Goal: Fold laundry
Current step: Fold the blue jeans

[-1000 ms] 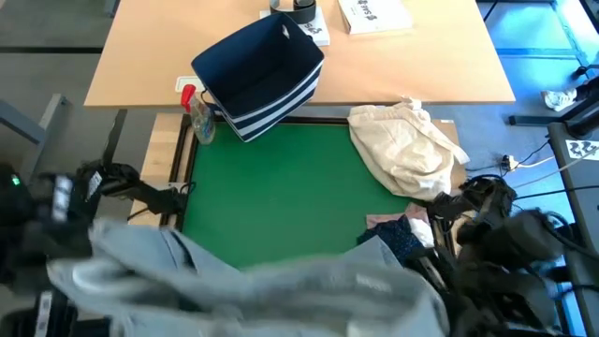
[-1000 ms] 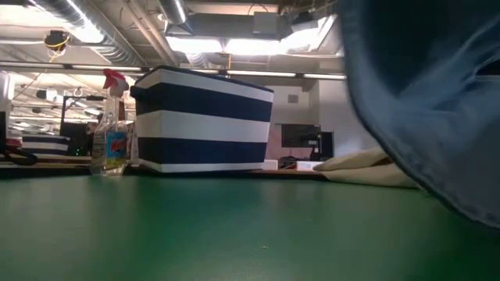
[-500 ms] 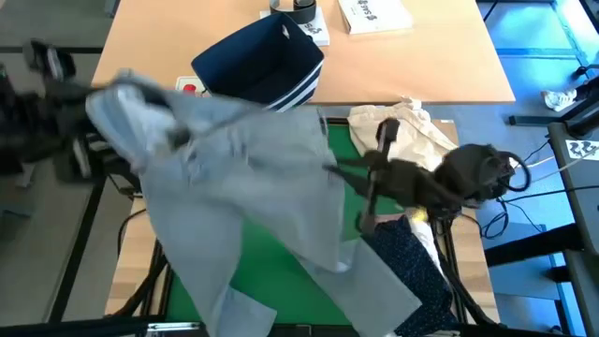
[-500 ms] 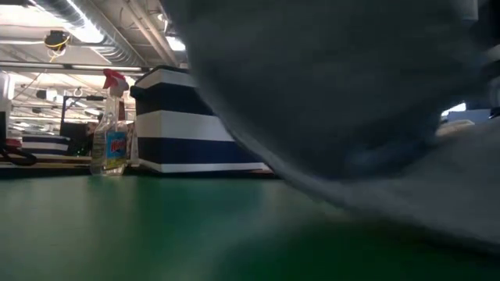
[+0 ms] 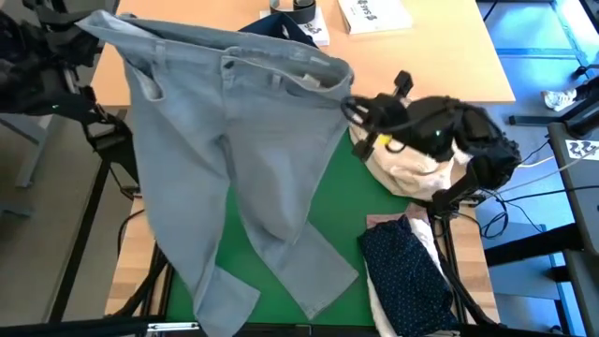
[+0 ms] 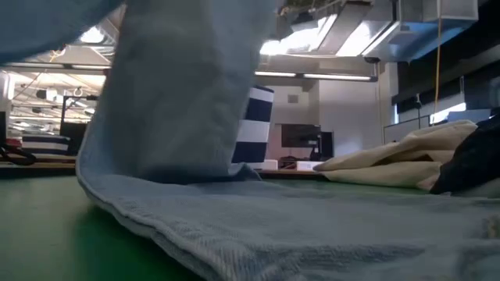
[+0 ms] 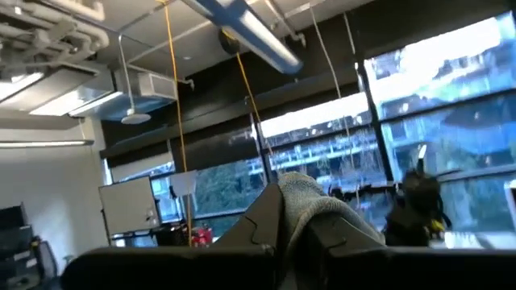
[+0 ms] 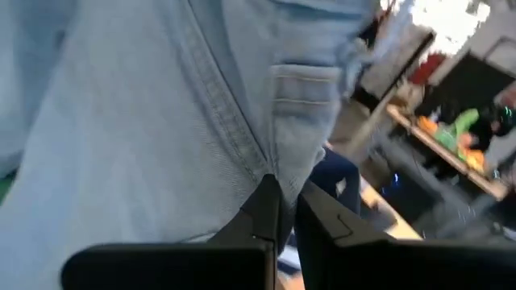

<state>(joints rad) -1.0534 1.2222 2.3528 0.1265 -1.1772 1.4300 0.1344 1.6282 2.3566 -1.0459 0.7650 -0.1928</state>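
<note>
Early stage: the light grey denim jeans (image 5: 234, 159) are held up by the waistband, stretched wide above the green table mat (image 5: 342, 211), legs trailing down onto it; no fold made yet. Left gripper (image 5: 80, 23) is clamped on the waistband corner off the mat's far-left edge, cloth visibly pinched between its fingers (image 7: 270, 217) in the left wrist view. Right gripper (image 5: 348, 101) is clamped on the other waistband end, over the mat's far-right part; the right wrist view shows denim squeezed between its fingers (image 8: 266, 205). Judgement: next is laying the jeans flat, then folding. Remaining laundry is piled at the mat's near-right corner: navy white-dotted shirt (image 5: 407, 262), with a pink garment edge (image 5: 382, 222) and white fabric (image 5: 379, 304) beneath. In the way: cream-beige cloth bundle (image 5: 412, 164) on the mat's right side under the right arm, and the navy white-striped fabric bin (image 6: 254, 129) at the far edge, mostly hidden behind the jeans.
</note>
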